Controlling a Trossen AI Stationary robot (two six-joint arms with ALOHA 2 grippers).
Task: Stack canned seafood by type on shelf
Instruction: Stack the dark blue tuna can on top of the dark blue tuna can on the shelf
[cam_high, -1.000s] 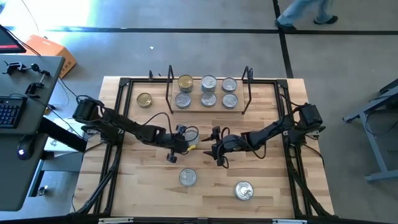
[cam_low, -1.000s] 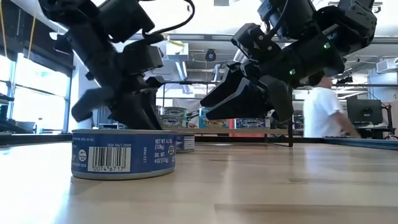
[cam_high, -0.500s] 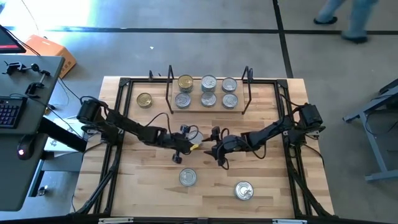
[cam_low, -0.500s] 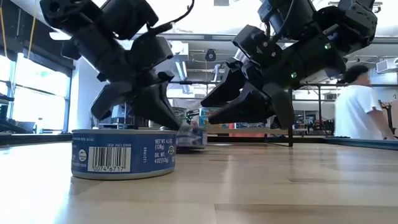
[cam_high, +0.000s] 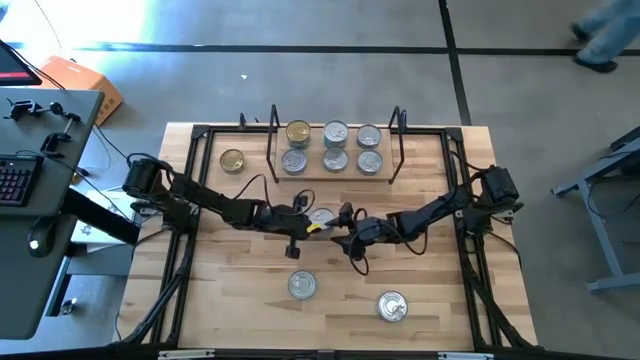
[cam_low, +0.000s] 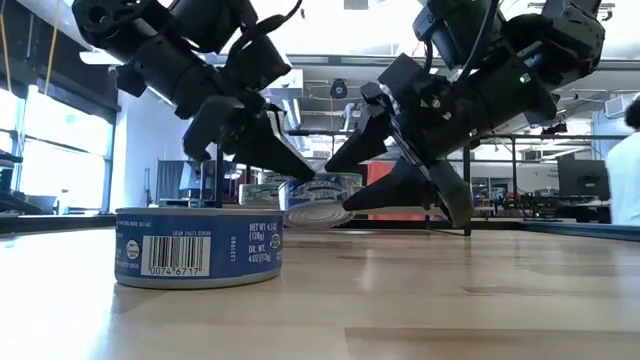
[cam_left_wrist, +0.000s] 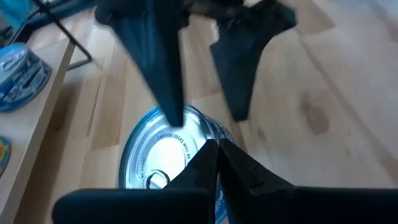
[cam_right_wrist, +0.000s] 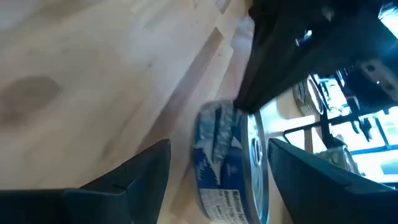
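On the left of the wooden table (cam_high: 240, 300) a gold-lidded tin (cam_high: 232, 161) sits alone, just outside the shelf's left wire upright. The left arm reaches in from the left edge toward the table's middle. The left gripper (cam_high: 300, 217) has its fingers pressed fully together, their tips closed on the rim of a silver tin (cam_high: 322, 216); the left wrist view shows the two dark fingers (cam_left_wrist: 214, 158) meeting in a point over that shiny lid (cam_left_wrist: 163, 149). They hold the tin's rim between them.

That tin is over the centre of the table, between the two grippers. In the low view it (cam_low: 322, 196) appears tilted and slightly off the wood, held by the left gripper's dark fingers.

Along the back edge stands the shelf (cam_high: 335, 172), a light plank with a black wire upright at each end. Six tins rest on it in two rows of three: a gold-lidded one (cam_high: 298, 132) at the back left, the others silver.

Nearer the front edge, a silver tin (cam_high: 302, 285) stands right of the left arm's reach, and another (cam_high: 392, 305) further right; the first shows in the low view as the blue-labelled can (cam_low: 199, 248) close to the camera.

The right gripper (cam_high: 348, 232) comes in from the right edge, its fingers spread wide on either side of the centre tin (cam_right_wrist: 231, 162), not clamped on it.
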